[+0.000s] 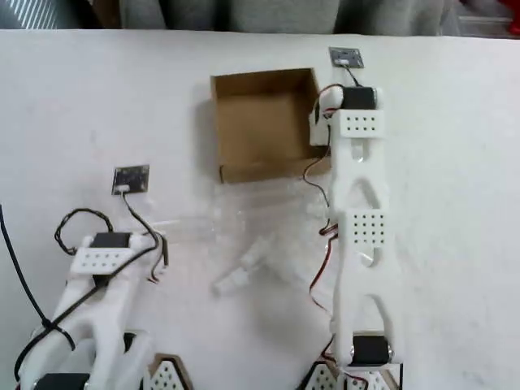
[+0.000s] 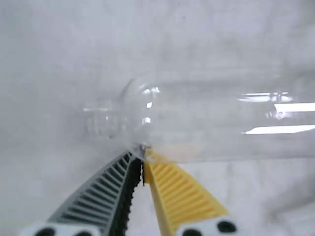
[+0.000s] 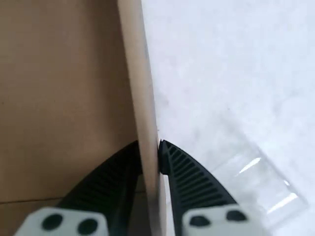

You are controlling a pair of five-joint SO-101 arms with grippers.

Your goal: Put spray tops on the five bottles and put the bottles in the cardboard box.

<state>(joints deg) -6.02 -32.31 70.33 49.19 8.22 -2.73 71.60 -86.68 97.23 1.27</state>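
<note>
Your right pincer (image 3: 149,147) is pinching the thin brown cardboard box (image 1: 264,122) wall, upper middle. Your left pincer (image 2: 142,150) is sitting shut, touching a smooth clear bottle (image 2: 211,123).

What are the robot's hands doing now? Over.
Left gripper shut, tips at a bottle. Right gripper clamped on box wall. Other bottles on table, box empty.

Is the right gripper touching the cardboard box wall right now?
Touching. The right wrist view shows the right gripper with its jaws pinching the cardboard box wall between them.
</note>
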